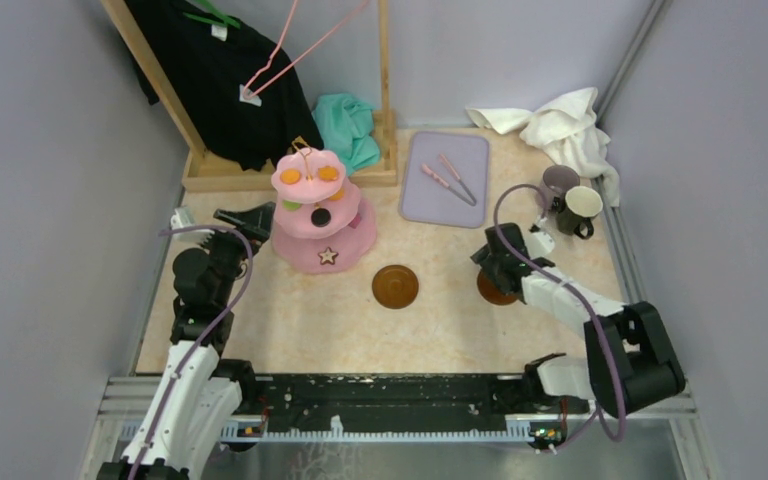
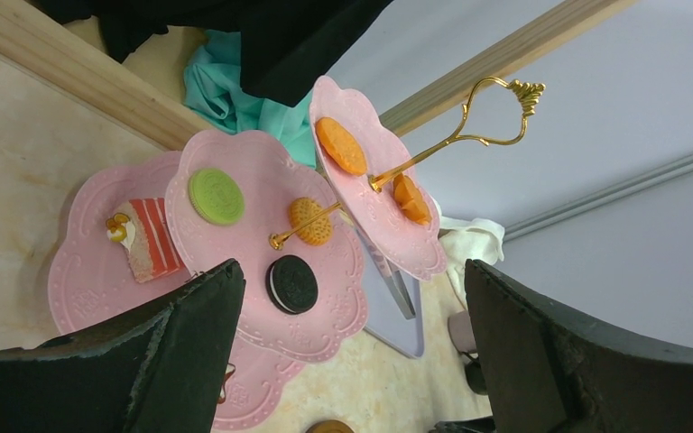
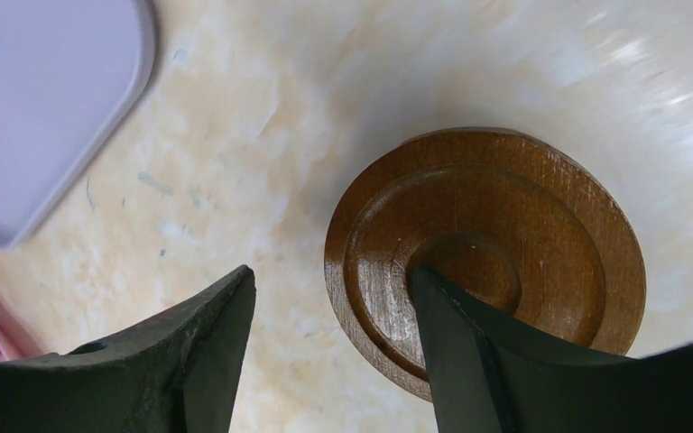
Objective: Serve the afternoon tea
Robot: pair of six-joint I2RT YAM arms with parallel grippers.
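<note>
The pink three-tier stand [image 1: 320,215] is at the back left, and its tiers fill the left wrist view [image 2: 262,225]. It carries a green round [image 2: 216,196], an orange round [image 2: 340,145], a black round [image 2: 292,283] and a brown star [image 1: 328,256]. My left gripper [image 1: 250,216] is open just left of the stand, touching nothing. One brown saucer [image 1: 395,286] lies mid-table. A second saucer [image 3: 505,244] lies under my open right gripper [image 1: 487,262]. One finger is over the saucer's middle and the other over bare table, with the left rim between them. The mauve mug [image 1: 558,184] and cream mug [image 1: 582,208] stand at the back right.
A lilac tray [image 1: 430,200] holding thin pink tongs [image 1: 447,178] lies behind the saucers. A white cloth [image 1: 560,125] is bunched in the back right corner. A teal cloth [image 1: 348,128] and a wooden rack [image 1: 290,175] with a black garment stand behind the stand.
</note>
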